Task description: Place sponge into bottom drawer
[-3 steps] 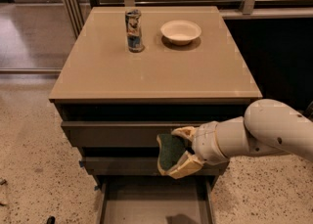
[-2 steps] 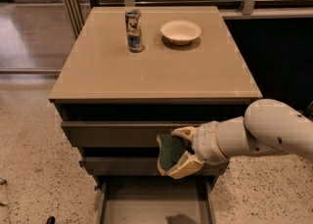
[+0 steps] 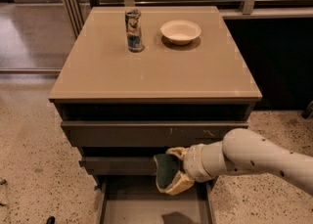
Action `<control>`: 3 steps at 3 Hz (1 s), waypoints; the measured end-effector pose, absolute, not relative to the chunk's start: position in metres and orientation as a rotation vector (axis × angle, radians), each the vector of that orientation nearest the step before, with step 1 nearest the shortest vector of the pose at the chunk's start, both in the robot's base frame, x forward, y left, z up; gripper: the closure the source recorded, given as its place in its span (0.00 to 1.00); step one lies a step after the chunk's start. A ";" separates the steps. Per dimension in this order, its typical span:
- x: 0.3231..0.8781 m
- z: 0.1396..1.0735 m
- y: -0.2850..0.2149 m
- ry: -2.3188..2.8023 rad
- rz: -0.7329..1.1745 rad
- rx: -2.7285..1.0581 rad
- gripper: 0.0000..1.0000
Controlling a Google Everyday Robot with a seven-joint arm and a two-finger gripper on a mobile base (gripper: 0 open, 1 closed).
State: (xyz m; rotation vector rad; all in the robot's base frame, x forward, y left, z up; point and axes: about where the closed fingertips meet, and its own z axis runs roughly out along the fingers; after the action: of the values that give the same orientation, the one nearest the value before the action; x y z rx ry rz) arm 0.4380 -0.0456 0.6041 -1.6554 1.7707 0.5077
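The sponge (image 3: pixel 167 170), dark green on top with a pale yellow base, is held in my gripper (image 3: pixel 174 172) at the end of the white arm reaching in from the right. The gripper is shut on it, with pale fingers (image 3: pixel 177 152) above and below. It hangs in front of the middle drawer front, just above the bottom drawer (image 3: pixel 151 209), which is pulled out and shows a flat grey floor. A dark shadow lies on that floor under the sponge.
The cabinet's tan top (image 3: pixel 156 66) carries a drink can (image 3: pixel 133 30) and a white bowl (image 3: pixel 180 31). The wide scratched drawer front (image 3: pixel 156 134) is closed. Speckled floor lies left and right; a dark cabinet stands at the right.
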 end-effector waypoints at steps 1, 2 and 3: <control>0.448 0.521 -0.043 1.809 0.540 -1.692 1.00; 0.450 0.449 -0.044 1.885 0.570 -1.731 1.00; 0.449 0.442 -0.045 1.882 0.566 -1.736 1.00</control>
State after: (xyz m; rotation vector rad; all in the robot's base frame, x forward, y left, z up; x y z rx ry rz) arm 0.4490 -0.0451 0.4418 -1.7364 1.8821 0.5658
